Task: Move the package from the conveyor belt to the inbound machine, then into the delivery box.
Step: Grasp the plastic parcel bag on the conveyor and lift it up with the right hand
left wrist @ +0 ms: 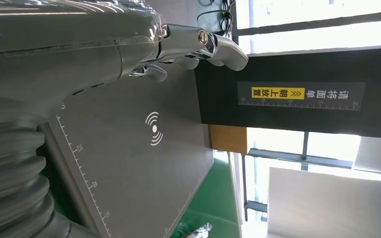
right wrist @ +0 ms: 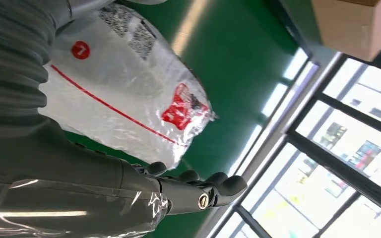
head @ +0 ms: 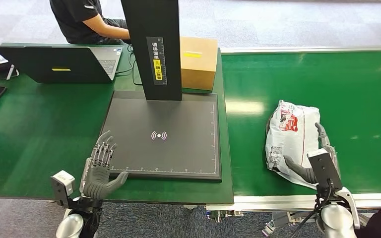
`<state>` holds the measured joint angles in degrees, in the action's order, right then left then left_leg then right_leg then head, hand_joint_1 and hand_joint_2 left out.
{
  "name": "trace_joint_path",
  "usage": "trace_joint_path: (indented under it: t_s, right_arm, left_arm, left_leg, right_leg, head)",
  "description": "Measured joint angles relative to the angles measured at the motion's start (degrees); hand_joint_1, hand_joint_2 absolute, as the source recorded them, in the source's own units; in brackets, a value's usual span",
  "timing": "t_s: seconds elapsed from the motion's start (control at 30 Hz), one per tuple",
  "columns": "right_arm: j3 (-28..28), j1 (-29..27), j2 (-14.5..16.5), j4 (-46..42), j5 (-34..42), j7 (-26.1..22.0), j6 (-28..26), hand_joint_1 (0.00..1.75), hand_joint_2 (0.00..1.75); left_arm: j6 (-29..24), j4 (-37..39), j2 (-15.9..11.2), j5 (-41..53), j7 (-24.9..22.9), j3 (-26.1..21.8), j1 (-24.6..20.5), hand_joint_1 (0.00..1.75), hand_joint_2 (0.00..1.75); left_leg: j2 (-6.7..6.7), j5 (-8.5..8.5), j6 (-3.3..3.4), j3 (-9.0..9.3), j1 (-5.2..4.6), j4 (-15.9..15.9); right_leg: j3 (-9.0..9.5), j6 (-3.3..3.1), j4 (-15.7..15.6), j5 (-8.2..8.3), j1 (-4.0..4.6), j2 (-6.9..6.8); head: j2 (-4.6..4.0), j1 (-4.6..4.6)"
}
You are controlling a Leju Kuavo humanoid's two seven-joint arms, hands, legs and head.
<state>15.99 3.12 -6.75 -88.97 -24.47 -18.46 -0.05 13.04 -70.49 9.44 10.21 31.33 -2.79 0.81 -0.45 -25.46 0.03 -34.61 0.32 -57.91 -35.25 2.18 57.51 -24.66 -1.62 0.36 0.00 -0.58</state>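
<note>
A: Now, from left to right: what is the status of the left hand (head: 100, 166)?

B: It rests at the near left corner of the inbound machine (head: 163, 136), fingers spread, holding nothing. The scan plate is unobstructed.

A: And the package (head: 290, 134)?

B: It lies flat on the conveyor belt (head: 357, 94), well apart from the machine. The right hand (head: 313, 157) is at its near edge, thumb and fingers above the bag, not yet against it. The hand is fully open above the bag; the grip is not yet closed.

A: Procedure for this step?

B: In my judgement: close firmly on the film, since it is slack and slippery, lift clear of the belt edge, then carry the package left and lay it flat over the scan symbol.
</note>
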Motion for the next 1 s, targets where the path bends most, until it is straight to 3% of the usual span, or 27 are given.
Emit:
trace_joint_path:
  t_s: [0.17,0.4,0.53,0.73,0.9,1.0]
  right_arm:
    - [-0.4,6.2,-0.7,4.8,-0.9,0.2,-4.7,0.00,1.75]
    - [-3.2,22.7,-3.2,28.5,-7.6,0.8,-11.5,0.00,1.75]
    - [-4.8,28.7,-3.9,39.4,-10.2,2.6,-13.9,0.00,1.75]
    - [-6.5,33.2,-4.0,50.2,-11.6,4.0,-13.7,0.00,1.75]
    - [-7.9,35.0,-4.0,56.0,-12.0,6.2,-8.4,0.00,1.75]
    - [-8.5,35.3,-3.9,58.0,-12.2,6.6,-7.8,0.00,1.75]
  left_arm:
    - [0.1,0.0,0.0,0.1,0.0,0.0,-0.3,0.00,1.75]
    - [0.0,0.0,0.1,-0.2,-0.4,0.4,-1.3,0.00,1.75]
    - [0.0,0.0,0.1,-0.6,-0.7,0.8,-1.2,0.00,1.75]
    - [0.0,0.0,0.1,-0.7,-0.9,1.2,-1.1,0.00,1.75]
    - [-0.1,0.0,0.1,-1.1,-1.2,1.4,-1.2,0.00,1.75]
    - [-0.2,0.0,0.1,-1.1,-1.3,1.6,-1.2,0.00,1.75]
  left_leg:
    - [0.12,0.01,0.00,0.05,0.00,0.0]
    - [0.12,0.16,0.05,0.06,-0.02,0.0]
    - [0.10,0.17,0.04,0.05,-0.01,0.0]
    - [0.07,0.16,0.04,0.01,-0.01,0.0]
    - [0.05,0.16,0.04,0.00,-0.01,0.0]
    - [0.02,0.16,0.04,-0.01,-0.01,0.0]
  right_leg:
    - [0.01,0.01,0.0,0.09,0.00,0.15]
    - [0.02,0.07,0.0,0.24,-0.02,0.16]
    - [0.01,0.06,0.0,0.24,-0.01,0.14]
    - [-0.02,0.06,0.0,0.21,-0.01,0.11]
    - [-0.01,0.06,0.0,0.21,-0.01,0.08]
    - [-0.01,0.06,0.0,0.21,-0.01,0.04]
  head:
    - [0.00,0.00]
    - [0.00,0.00]
    - [0.00,-0.01]
    - [0.00,-0.01]
    - [0.00,0.00]
    - [0.00,-0.01]
